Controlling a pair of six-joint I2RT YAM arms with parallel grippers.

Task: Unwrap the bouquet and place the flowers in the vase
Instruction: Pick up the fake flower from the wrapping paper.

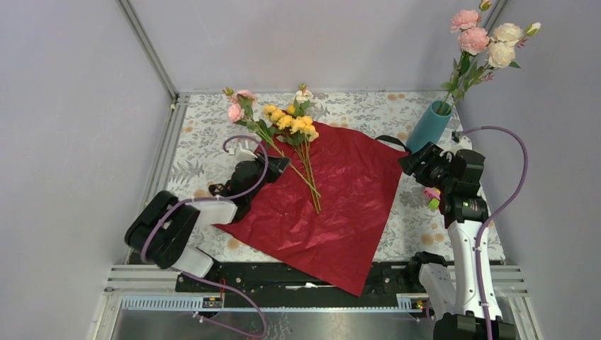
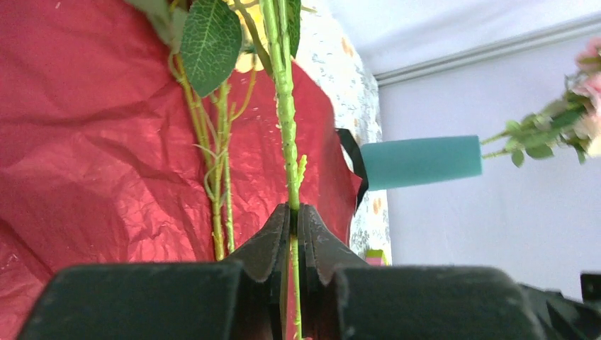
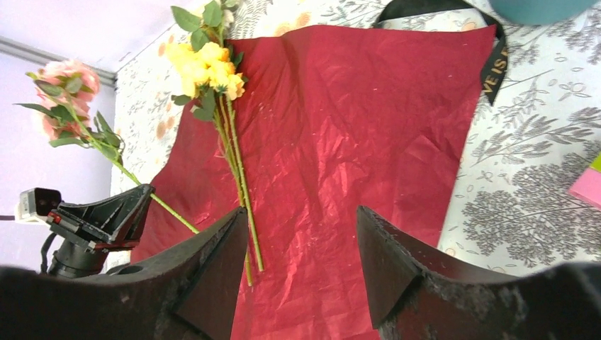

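Note:
The dark red paper (image 1: pixel 340 205) lies unwrapped and flat on the table. On it rest yellow flowers (image 1: pixel 294 124) with long stems. My left gripper (image 2: pixel 293 209) is shut on the thin green stem (image 2: pixel 285 106) of a pink flower (image 1: pixel 239 106), at the paper's left edge. The teal vase (image 1: pixel 429 126) stands at the back right and holds pink and cream flowers (image 1: pixel 485 39). My right gripper (image 3: pixel 301 219) hangs open over the paper's right side, near the vase, with nothing between its fingers. The black ribbon (image 3: pixel 496 64) lies by the vase.
A small pink and green block toy (image 1: pixel 431 197) sits on the flowered tablecloth (image 1: pixel 191 152) under the right arm. Grey walls close in the left, the back and the right. A metal rail (image 1: pixel 298 276) runs along the near edge under the paper's corner.

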